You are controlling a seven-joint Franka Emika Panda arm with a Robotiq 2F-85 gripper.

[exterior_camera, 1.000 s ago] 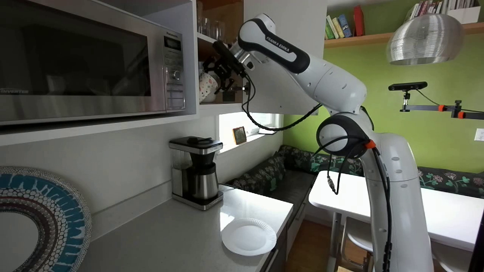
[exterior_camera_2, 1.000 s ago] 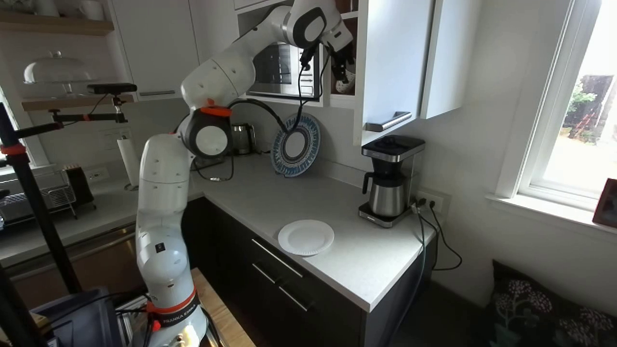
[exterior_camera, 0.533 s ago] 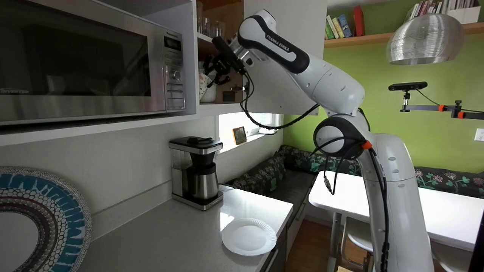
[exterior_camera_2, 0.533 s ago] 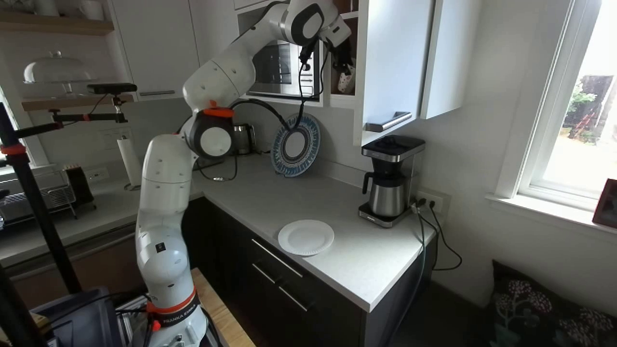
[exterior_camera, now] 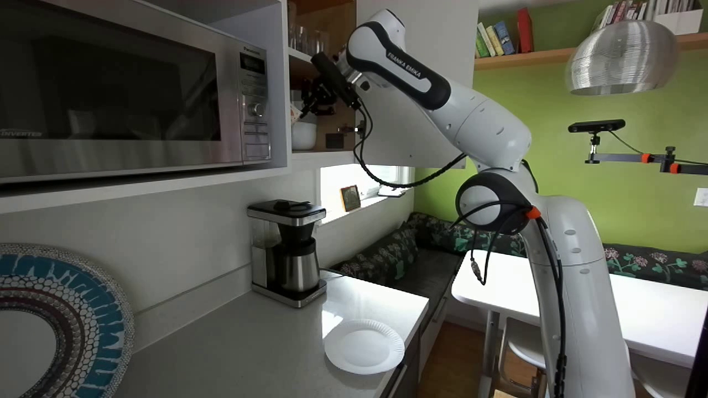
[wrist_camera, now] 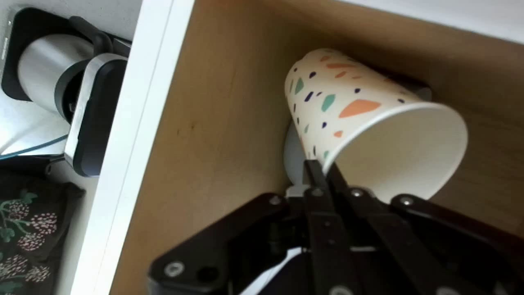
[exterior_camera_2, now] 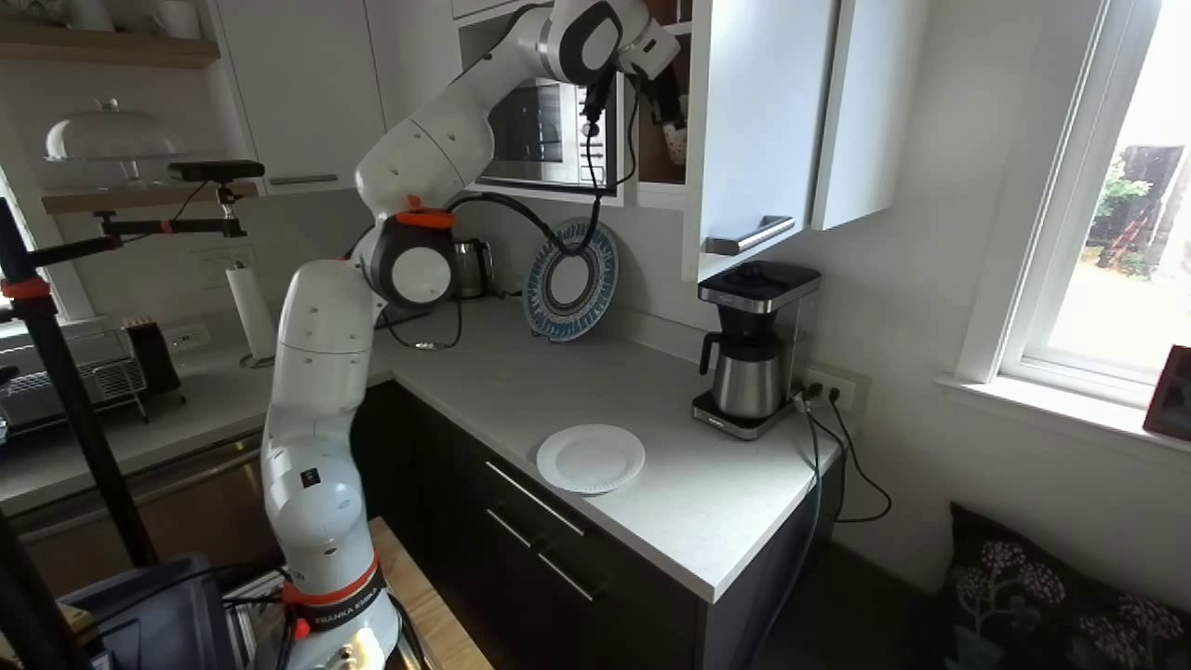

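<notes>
White paper cup point(wrist_camera: 348, 92): inside the wall cupboard point(wrist_camera: 213, 135), tilted, its mouth facing out in the wrist view, with orange, green and dark blue flecks on its side.
Claw point(wrist_camera: 322, 167): drawn together, with the cup's rim pinched between its two tips.
Rim: a second ago the claw stood spread wide at the cup; now it has closed on the edge. Judged from that, the work has passed from reaching to holding, and one thin edge seems to carry the cup.
Cup's height: in both exterior views it sits a little higher than a second ago.
White bowl point(exterior_camera: 303, 137): on the cupboard floor below the claw; more of it shows than a second ago, which suggests the cup has been raised clear of its front. Whether cup and bowl touch behind the claw cannot be told.
Cupboard door point(exterior_camera: 409, 138): stands open, with the arm point(exterior_camera: 481, 116) reaching in beside it.
Glasses point(exterior_camera: 301, 40): on the shelf point(exterior_camera: 300, 55) above the claw, apart from it.
Microwave point(exterior_camera: 138, 88): in the nook next to the cupboard, its door closed.
Tabletop point(exterior_camera: 238, 348): bears the white plate point(exterior_camera: 365, 346) and the coffee maker point(exterior_camera: 298, 265), both unmoved and well below the cup.
</notes>
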